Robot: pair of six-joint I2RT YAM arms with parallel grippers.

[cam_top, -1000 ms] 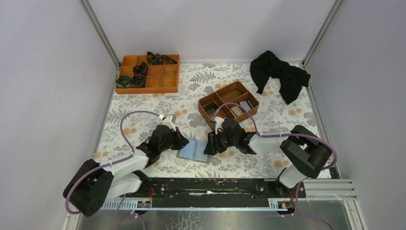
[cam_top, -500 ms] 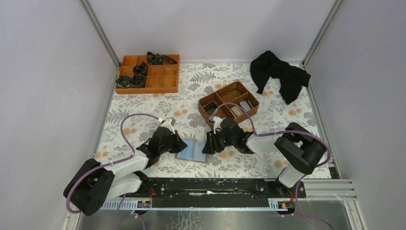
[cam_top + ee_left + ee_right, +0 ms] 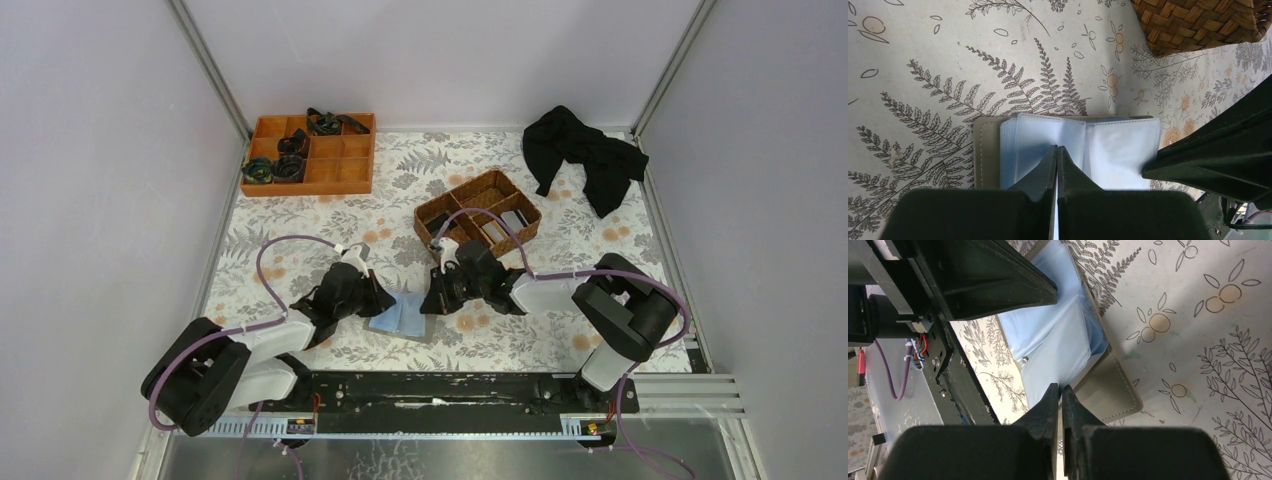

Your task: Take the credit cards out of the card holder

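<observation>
- The table point(image 3: 300, 240) carries everything; a wicker basket point(image 3: 450, 193) stands beyond the arms.
- The card holder point(image 3: 1108, 150) lies open between the arms. Its clear sleeves show no card, so little seems left.
- Left gripper point(image 3: 1057, 148): fingers pressed together, tips on the sleeves.
- Right gripper point(image 3: 1060, 386): fingers nearly together at a sleeve edge; I cannot tell whether they pinch it.
- Credit cards point(image 3: 503, 226) lie in the basket's compartments, apparently already out.

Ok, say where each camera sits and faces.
Top external: above and behind the robot, facing down at the table; left arm and right arm show.
Left wrist: above the card holder, facing down; its shut left pincer shows.
Right wrist: low, facing the card holder's edge; right pincer shows.
Shared: both wrist views see the card holder.
</observation>
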